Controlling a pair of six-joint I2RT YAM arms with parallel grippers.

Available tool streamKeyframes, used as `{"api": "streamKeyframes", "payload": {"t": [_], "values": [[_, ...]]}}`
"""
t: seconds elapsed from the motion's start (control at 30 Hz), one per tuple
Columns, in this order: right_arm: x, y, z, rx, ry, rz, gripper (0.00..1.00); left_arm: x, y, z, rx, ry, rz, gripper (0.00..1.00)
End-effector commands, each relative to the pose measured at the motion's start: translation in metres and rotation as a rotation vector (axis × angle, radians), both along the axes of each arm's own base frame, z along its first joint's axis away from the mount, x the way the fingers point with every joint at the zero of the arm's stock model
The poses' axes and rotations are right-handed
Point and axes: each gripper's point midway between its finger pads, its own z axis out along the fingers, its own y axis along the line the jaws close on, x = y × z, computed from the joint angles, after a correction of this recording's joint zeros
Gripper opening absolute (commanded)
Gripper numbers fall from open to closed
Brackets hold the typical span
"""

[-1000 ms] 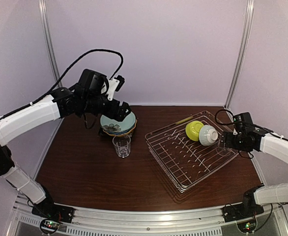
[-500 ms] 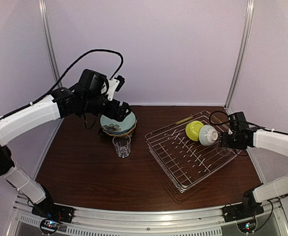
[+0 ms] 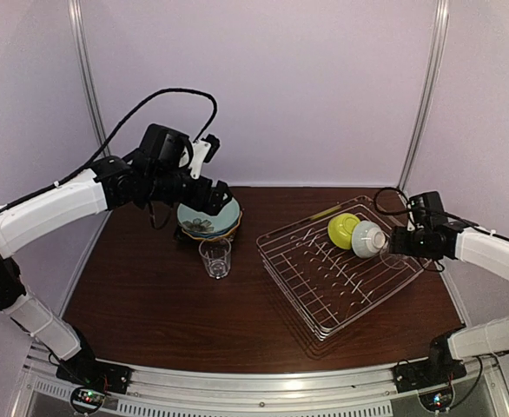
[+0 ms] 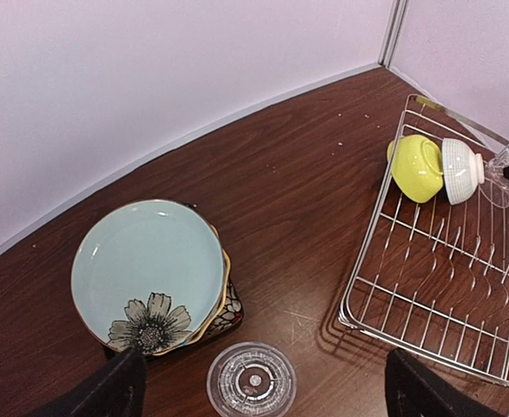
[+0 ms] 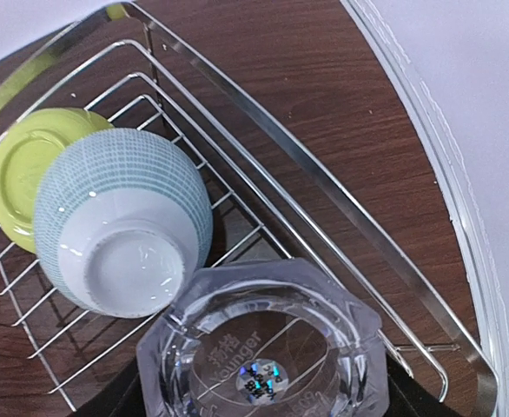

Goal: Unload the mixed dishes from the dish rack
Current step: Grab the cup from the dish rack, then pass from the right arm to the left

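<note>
Hovering above the plate stack at the far-left part of the dark brown wooden counter (image 3: 150, 304), the left hand (image 3: 217, 195) is released: fingers (image 4: 115, 391) spread wide, nothing between them. Stack, top to bottom as far as visible: pale teal round plate with a grey flower (image 4: 148, 274), orange-rimmed plate (image 4: 223, 291) with only its edge showing, black floral square plate (image 4: 230, 320) at the bottom. Other layers can't be made out. An upright clear glass tumbler (image 4: 251, 380) stands on the counter just on the near side of the stack.

The large silver wire dish rack (image 4: 437, 282) sits skewed on the right half of the counter, one corner aimed at the far-right corner. Three items are in the rack, all bunched at that far end. The yellow-green bowl (image 4: 415, 167) is on its side. The white bowl with a fine blue-grey grid pattern (image 5: 124, 217) is on its side against it, foot ring facing the right wrist camera. The clear faceted glass (image 5: 263, 352) lies on its side just beside the white bowl, base toward that camera.

The right hand (image 3: 398, 244) is at the rack's right corner, at the lying faceted glass. Its dark fingers (image 5: 411, 391) flank the glass on both sides. It is clenched on the glass.
</note>
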Motion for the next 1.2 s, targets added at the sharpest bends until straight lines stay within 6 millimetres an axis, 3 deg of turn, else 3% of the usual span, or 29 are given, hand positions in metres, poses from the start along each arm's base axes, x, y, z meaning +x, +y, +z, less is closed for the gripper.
{"api": "streamKeyframes", "payload": {"t": [0.0, 0.13, 0.4, 0.67, 0.9, 1.17], "values": [[0.008, 0.011, 0.061, 0.063, -0.143, 0.053, 0.54, 0.007, -0.001, 0.003, -0.037, -0.015, 0.024, 0.97], [0.007, 0.023, 0.099, 0.119, -0.22, 0.11, 0.53, 0.005, -0.003, 0.009, -0.065, -0.033, 0.015, 0.97], [0.001, 0.053, 0.175, 0.264, -0.371, 0.247, 0.52, -0.005, -0.004, 0.04, -0.173, -0.112, -0.032, 0.97], [-0.015, 0.099, 0.243, 0.506, -0.497, 0.461, 0.52, -0.022, 0.001, 0.07, -0.291, -0.249, -0.086, 0.98], [-0.033, 0.142, 0.286, 0.772, -0.556, 0.672, 0.52, -0.054, -0.005, 0.093, -0.385, -0.433, -0.261, 0.94], [-0.054, 0.188, 0.305, 0.95, -0.517, 0.836, 0.52, -0.086, -0.016, 0.113, -0.375, -0.659, -0.372, 0.92]]}}
